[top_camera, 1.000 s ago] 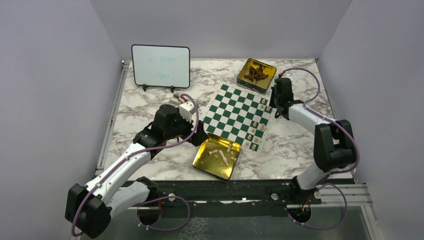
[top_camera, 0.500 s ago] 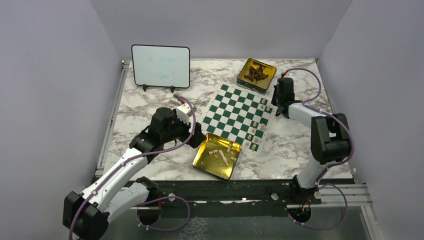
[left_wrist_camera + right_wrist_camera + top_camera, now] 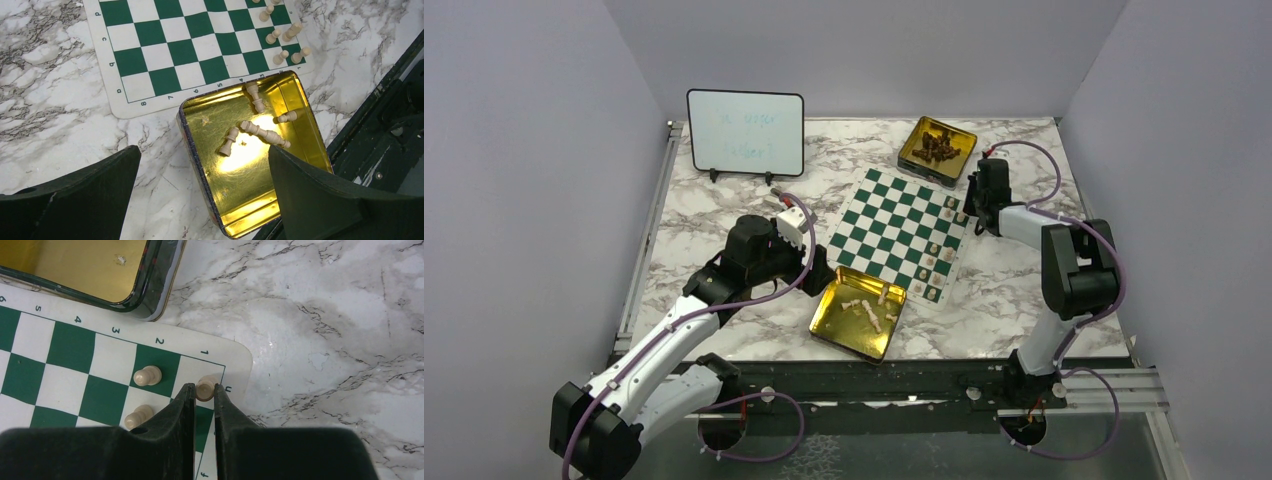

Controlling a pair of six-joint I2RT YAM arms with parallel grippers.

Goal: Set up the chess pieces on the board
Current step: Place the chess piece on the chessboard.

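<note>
Right gripper (image 3: pixel 204 387) clamps a pale chess piece (image 3: pixel 205 389), apparently set on the board's (image 3: pixel 65 347) corner square; releasing askew could topple it

Counted 1 board (image 3: pixel 894 225), 1 whiteboard (image 3: pixel 746 133), 1 tabletop (image 3: pixel 724 205), 1 near tin (image 3: pixel 240 200) + 1 far tin (image 3: pixel 960 160), i.e. 2 gold ones. Pale pcs (image 3: pixel 257 131): approx. 6 lay in near tin, roughly 10 stood on board, too small for exact no. Dark pcs (image 3: pixel 936 145) in far tin were heaped, no count possible.

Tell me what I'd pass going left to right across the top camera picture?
Whiteboard → chessboard → right arm's elbow. The near gold tin and far gold tin overlap the chessboard, so I skip them.
</note>
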